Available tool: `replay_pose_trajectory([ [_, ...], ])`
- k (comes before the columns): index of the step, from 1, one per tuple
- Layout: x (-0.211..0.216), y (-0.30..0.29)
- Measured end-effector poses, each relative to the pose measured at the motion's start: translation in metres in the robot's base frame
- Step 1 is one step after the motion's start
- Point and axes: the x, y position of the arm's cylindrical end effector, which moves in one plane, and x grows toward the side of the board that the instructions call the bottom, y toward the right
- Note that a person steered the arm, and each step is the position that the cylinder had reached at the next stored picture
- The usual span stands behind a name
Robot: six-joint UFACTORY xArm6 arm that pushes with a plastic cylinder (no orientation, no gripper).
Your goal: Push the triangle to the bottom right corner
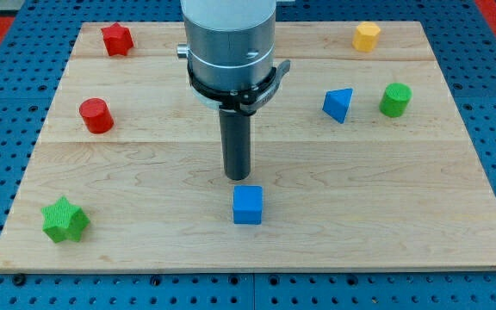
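Note:
The blue triangle [338, 104] lies on the wooden board [386, 207] at the view's upper right, just left of a green cylinder [395, 100]. My tip [237, 176] is near the board's middle, well to the left of and below the triangle, not touching it. A blue cube [248, 205] sits just below my tip, a small gap apart. The arm's grey body [229, 43] hangs over the board's top middle.
A red star [117, 39] is at the top left, a red cylinder [96, 115] on the left, a green star [65, 220] at the bottom left and a yellow block [367, 36] at the top right. Blue pegboard surrounds the board.

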Motion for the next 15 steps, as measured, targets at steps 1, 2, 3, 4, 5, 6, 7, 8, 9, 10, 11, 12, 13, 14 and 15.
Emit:
replay_pose_trajectory([
  [1, -0.032, 0.003],
  [2, -0.062, 0.011],
  [3, -0.092, 0.031],
  [4, -0.114, 0.052],
  [5, -0.121, 0.067],
  [6, -0.122, 0.098],
  [7, -0.126, 0.127],
  [8, -0.128, 0.132],
  [9, -0.125, 0.149],
  [10, -0.139, 0.120],
  [11, -0.161, 0.085],
  [12, -0.169, 0.114],
  [13, -0.170, 0.151],
  [14, -0.154, 0.179],
  [15, -0.129, 0.187],
])
